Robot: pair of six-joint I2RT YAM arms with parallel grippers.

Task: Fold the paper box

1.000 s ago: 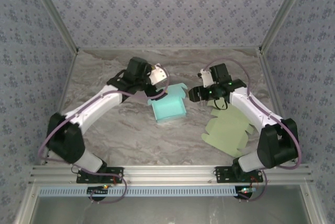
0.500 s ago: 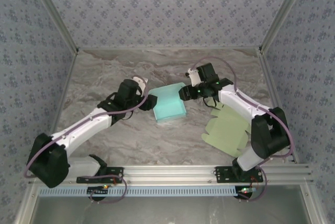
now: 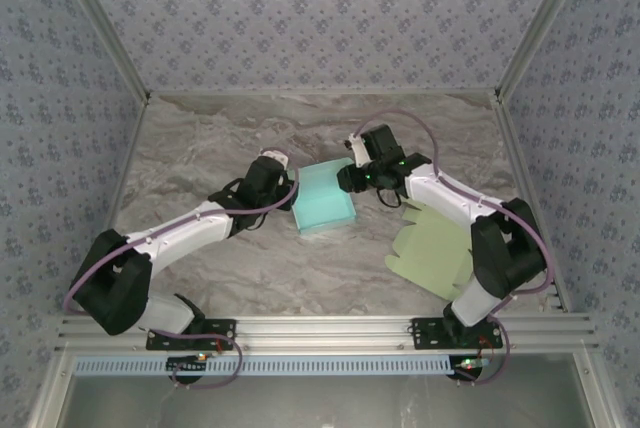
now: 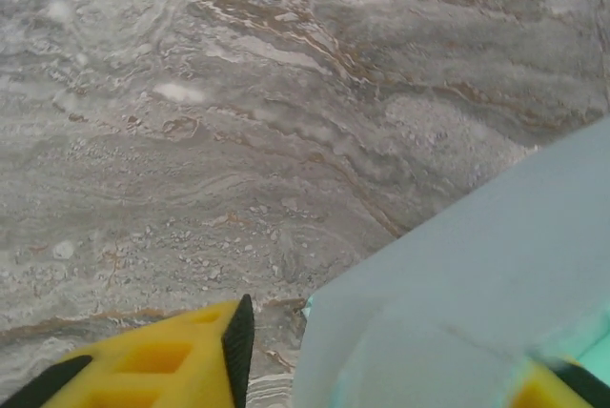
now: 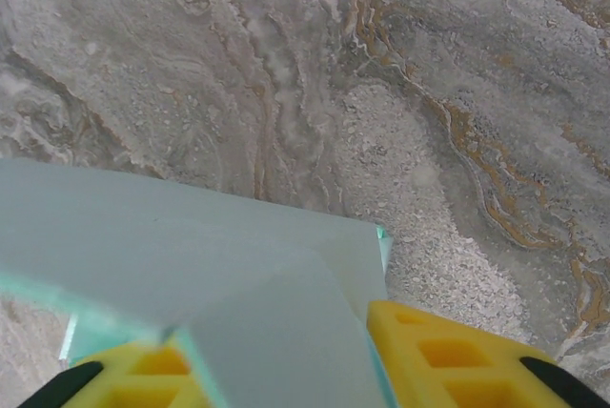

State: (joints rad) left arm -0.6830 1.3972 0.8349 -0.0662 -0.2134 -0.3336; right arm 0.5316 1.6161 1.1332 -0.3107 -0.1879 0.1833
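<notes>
The teal paper box (image 3: pixel 325 206) sits mid-table, its side flaps turned in so it reads as a neat rectangle. My left gripper (image 3: pixel 291 189) is at its left wall. In the left wrist view the jaws straddle that pale teal wall (image 4: pixel 457 284), and bare table shows between the left fingertip (image 4: pixel 238 341) and the paper. My right gripper (image 3: pixel 346 177) is at the box's far right corner. There the folded flap (image 5: pixel 191 246) fills the space between the yellow fingers (image 5: pixel 448 360) and touches both.
A flat pale green cut-out sheet (image 3: pixel 437 248) lies on the marble table to the right, under my right forearm. Patterned walls (image 3: pixel 90 128) close the table in on the left, right and back.
Both grippers have come down onto the box's sides and their jaws have narrowed. The box's flaps, spread outward a second ago, now stand folded in.
</notes>
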